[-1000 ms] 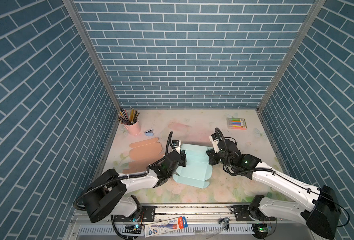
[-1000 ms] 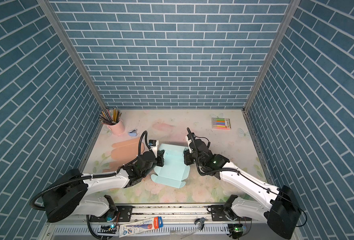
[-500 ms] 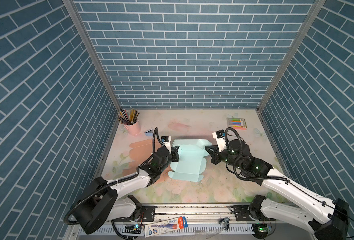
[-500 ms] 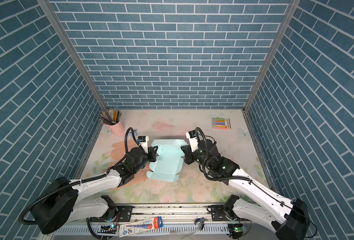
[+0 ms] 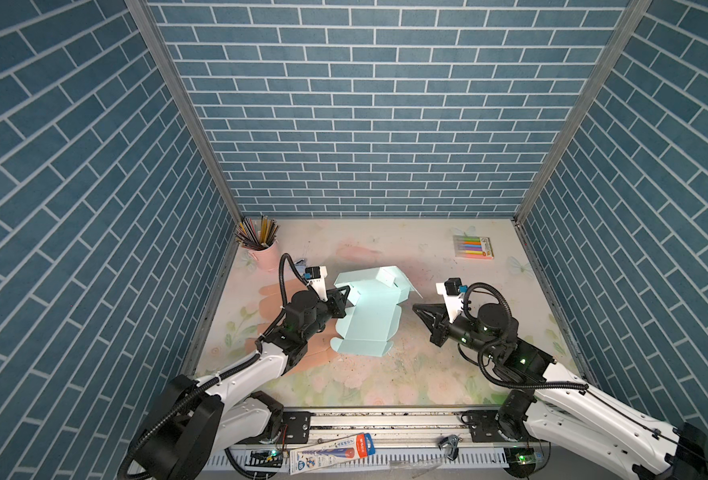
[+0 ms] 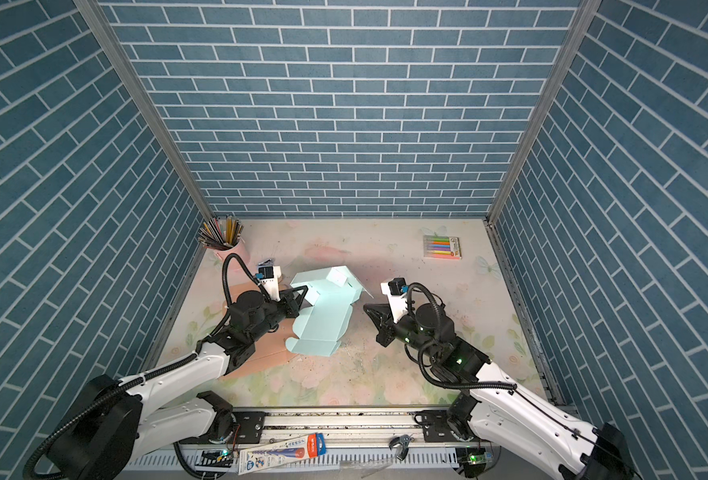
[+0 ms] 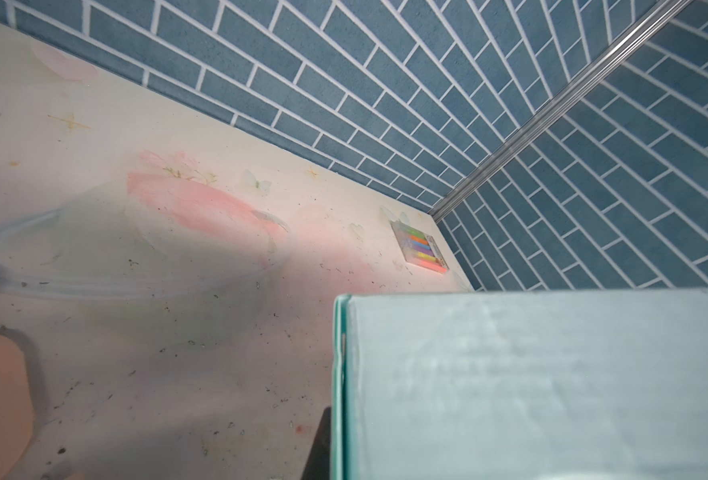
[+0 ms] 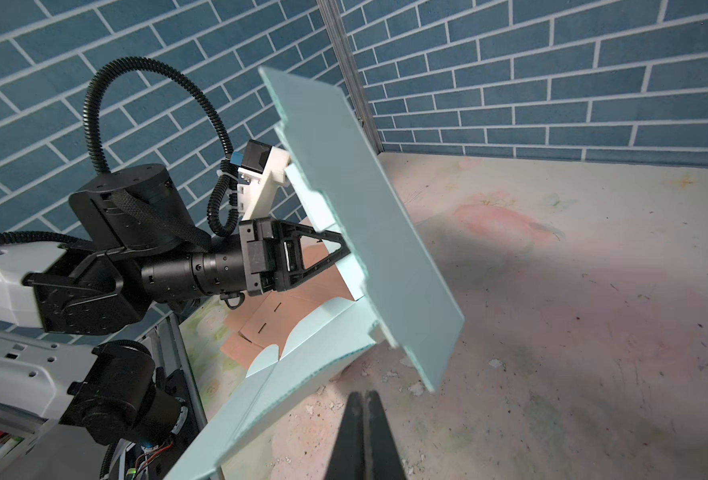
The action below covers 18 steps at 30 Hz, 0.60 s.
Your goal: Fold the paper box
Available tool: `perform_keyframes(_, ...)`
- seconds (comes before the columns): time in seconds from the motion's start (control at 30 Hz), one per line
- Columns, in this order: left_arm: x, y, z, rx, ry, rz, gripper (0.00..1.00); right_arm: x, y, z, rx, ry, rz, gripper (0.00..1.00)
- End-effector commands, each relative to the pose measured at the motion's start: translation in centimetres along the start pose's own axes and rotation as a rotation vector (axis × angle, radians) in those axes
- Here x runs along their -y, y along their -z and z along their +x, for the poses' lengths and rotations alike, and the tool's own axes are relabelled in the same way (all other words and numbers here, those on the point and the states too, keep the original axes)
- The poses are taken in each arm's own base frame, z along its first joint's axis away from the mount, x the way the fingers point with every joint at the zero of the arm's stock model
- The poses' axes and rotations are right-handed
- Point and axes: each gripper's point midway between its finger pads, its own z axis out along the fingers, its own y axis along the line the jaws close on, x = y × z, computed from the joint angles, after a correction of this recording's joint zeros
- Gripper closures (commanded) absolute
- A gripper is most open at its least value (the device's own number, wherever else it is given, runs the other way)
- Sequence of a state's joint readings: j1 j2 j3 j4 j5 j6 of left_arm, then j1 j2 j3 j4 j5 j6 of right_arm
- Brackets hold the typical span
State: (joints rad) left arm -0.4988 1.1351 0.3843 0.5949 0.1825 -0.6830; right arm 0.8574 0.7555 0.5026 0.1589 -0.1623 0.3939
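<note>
The paper box (image 5: 368, 320) (image 6: 323, 320) is a pale teal die-cut sheet, partly folded, lying left of the table's middle in both top views. Its far part stands tilted up. My left gripper (image 5: 345, 297) (image 6: 301, 297) is shut on the box's left edge. From the right wrist view, its black fingers (image 8: 335, 249) pinch the raised panel (image 8: 364, 208). In the left wrist view that panel (image 7: 531, 382) hides all but one finger (image 7: 321, 446). My right gripper (image 5: 416, 308) (image 6: 366, 308) (image 8: 362, 401) is shut on nothing, just right of the box and apart from it.
A flat peach cardboard sheet (image 5: 271, 301) lies under the left arm. A pink cup of pencils (image 5: 260, 249) stands at the back left, with a small blue object (image 5: 301, 262) beside it. A marker pack (image 5: 473, 247) lies at the back right. Brick walls enclose three sides.
The left gripper has drawn the box leftward and toward the back, raising its far part. The box's right edge has come away from the right gripper, which stays shut.
</note>
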Motion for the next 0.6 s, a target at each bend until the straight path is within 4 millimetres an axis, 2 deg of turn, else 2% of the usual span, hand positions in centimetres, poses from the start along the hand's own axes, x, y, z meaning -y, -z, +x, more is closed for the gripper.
perform_keyframes(0.0, 1.3, 0.4, -0.4, 0.011, 0.072, 0.092, 1.0, -0.9, 0.4, -1.6, 0.08, 0.033, -0.039, 1.0)
perform_keyframes(0.1, 2.1, 0.6, -0.7, 0.013, 0.088, 0.126, 1.0, -0.8, 0.8, -1.8, 0.122, 0.009, -0.041, 1.0)
perform_keyframes(0.2, 2.6, 0.8, -0.9, 0.012, 0.094, 0.143, 1.0, -1.3, 1.3, -2.7, 0.195, 0.012, -0.077, 1.0)
perform_keyframes(0.57, 4.1, 1.4, -1.5, 0.015, 0.12, 0.207, 1.0, -4.0, 1.1, -6.3, 0.301, 0.011, -0.205, 1.0)
